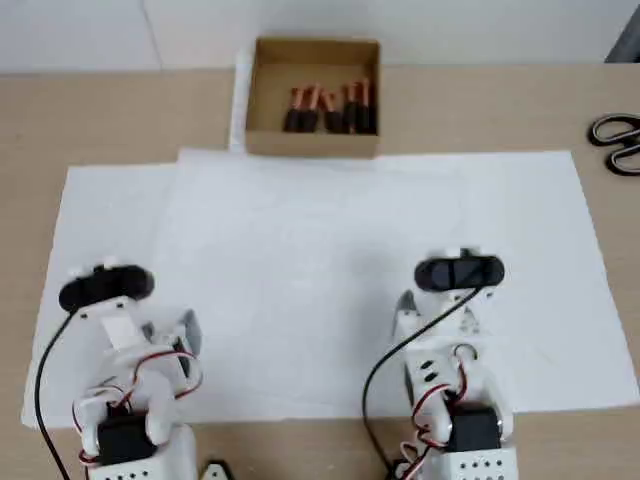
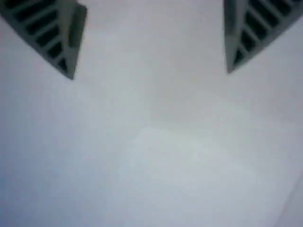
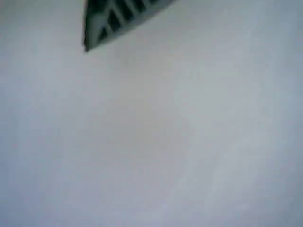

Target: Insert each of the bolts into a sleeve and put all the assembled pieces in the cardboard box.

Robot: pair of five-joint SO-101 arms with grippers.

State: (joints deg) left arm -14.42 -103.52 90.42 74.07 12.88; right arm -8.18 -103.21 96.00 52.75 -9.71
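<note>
White paper sheet lies just before the cardboard box. Over the sheet, well short of the box: left gripper spread wide and empty; right gripper, state I cannot tell. Assembled pieces lie inside the box

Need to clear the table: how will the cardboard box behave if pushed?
The cardboard box looks wide and shallow, so it would probably slide rather than tip. Its thin walls may flex if squeezed. The assembled pieces inside lie loose and would likely shift.
</note>
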